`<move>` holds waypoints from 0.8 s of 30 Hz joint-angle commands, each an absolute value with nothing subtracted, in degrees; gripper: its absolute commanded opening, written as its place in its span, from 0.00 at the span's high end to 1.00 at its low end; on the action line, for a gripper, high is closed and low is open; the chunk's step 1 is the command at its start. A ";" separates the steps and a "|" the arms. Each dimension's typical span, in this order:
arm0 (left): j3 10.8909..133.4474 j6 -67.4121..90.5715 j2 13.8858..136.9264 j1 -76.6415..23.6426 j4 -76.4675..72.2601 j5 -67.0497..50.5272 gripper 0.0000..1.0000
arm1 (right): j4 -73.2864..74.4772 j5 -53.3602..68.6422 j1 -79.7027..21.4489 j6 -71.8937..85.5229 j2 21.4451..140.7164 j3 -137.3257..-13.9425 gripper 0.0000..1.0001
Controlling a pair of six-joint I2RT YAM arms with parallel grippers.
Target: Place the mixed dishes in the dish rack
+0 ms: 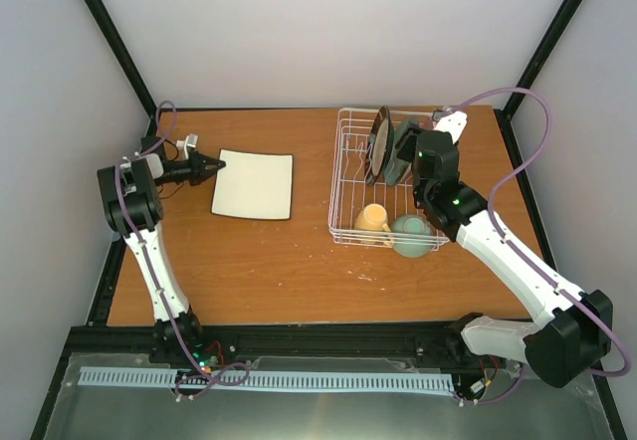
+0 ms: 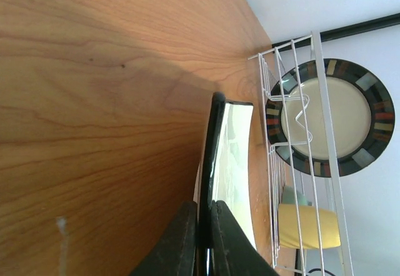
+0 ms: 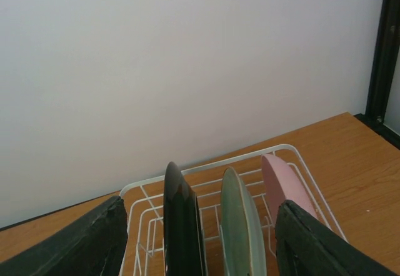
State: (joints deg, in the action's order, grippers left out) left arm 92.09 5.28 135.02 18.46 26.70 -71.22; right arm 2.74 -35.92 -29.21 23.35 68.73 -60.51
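Observation:
The white square plate (image 1: 254, 184) is held above the table left of the dish rack (image 1: 348, 176). My left gripper (image 1: 206, 167) is shut on its left edge; the left wrist view shows both fingers of the left gripper (image 2: 203, 238) pinching the plate's (image 2: 236, 163) dark rim. In the rack stand the dark-rimmed cream plate (image 1: 379, 143), the mint-green plate (image 1: 398, 161) and the pink plate (image 3: 284, 185). The yellow mug (image 1: 373, 220) and mint-green bowl (image 1: 411, 235) sit at the rack's near end. My right gripper (image 1: 408, 144) hovers open and empty over the standing plates, also seen in the right wrist view (image 3: 203, 251).
The wooden table (image 1: 299, 261) is bounded by black frame posts and white walls. The rack's (image 2: 317, 51) wire side faces the left gripper. The right arm's purple cable (image 1: 518, 176) loops over the table's right side.

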 commanded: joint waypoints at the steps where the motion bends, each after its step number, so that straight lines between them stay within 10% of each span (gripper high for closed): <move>1: 91.36 7.61 128.16 18.11 23.06 -78.92 1.00 | 1.06 -32.12 -28.83 23.55 67.79 -59.21 0.36; 24: 84.15 14.92 108.37 17.94 15.54 -89.10 0.99 | 1.03 31.40 -28.83 16.33 91.99 -71.39 0.32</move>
State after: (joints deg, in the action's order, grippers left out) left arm 83.61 9.58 115.79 18.24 18.26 -77.84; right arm 0.16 15.99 -28.95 17.63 88.60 -68.86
